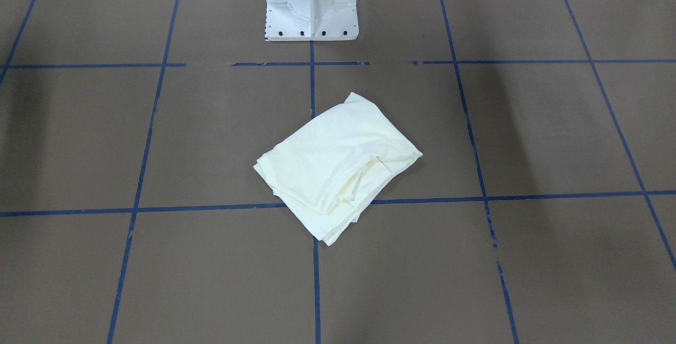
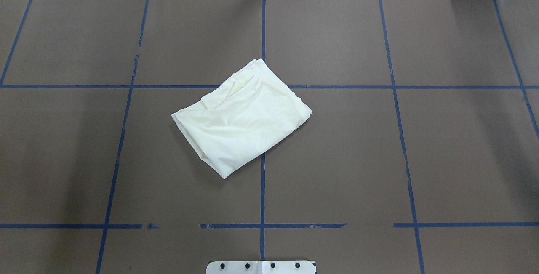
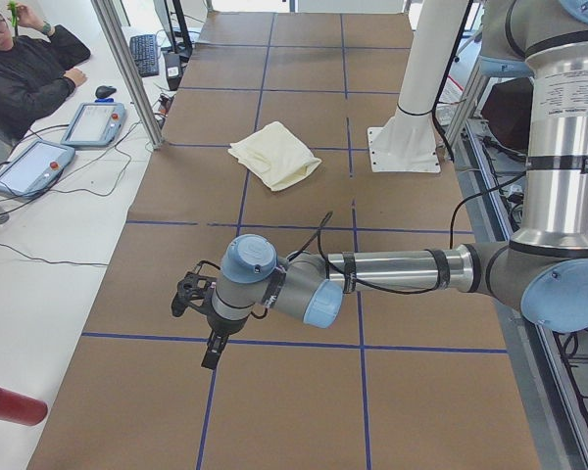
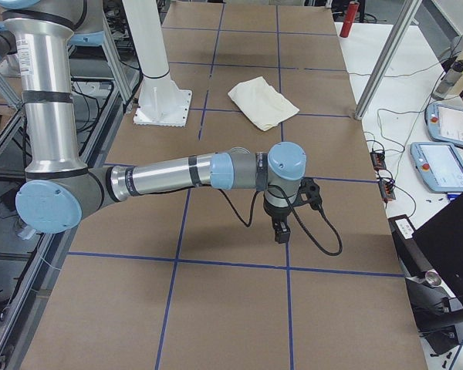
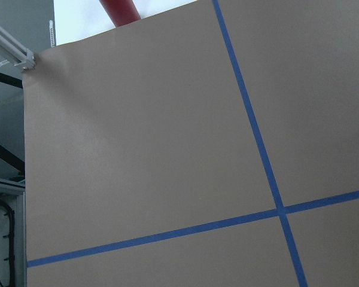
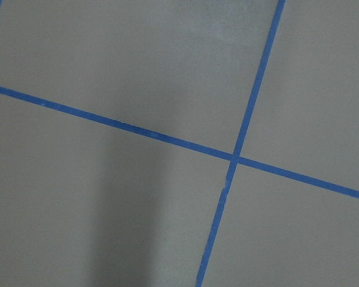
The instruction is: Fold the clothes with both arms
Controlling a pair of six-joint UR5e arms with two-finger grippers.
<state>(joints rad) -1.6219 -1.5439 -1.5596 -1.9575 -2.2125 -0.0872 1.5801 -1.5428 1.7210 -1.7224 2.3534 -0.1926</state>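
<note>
Overhead exterior view: the table (image 2: 379,160), covered in brown paper and marked with a blue tape grid, is seen with no arm over its middle. In the side views the left arm (image 3: 392,269) and the right arm (image 4: 162,176) are each stretched low over an opposite end of the table, well apart from the garment. The T-shirt (image 2: 242,116) is laid near the table's centre, across a tape crossing and skewed to the grid. It is gathered into a compact, layered packet with only plain cream cloth shown. The folding is judged largely done. The edges are uneven and a loose flap is seen at one side, so some squaring may be left. Whether the left gripper (image 3: 214,352) and the right gripper (image 4: 281,231) are spread or closed cannot be told; nothing is held.
</note>
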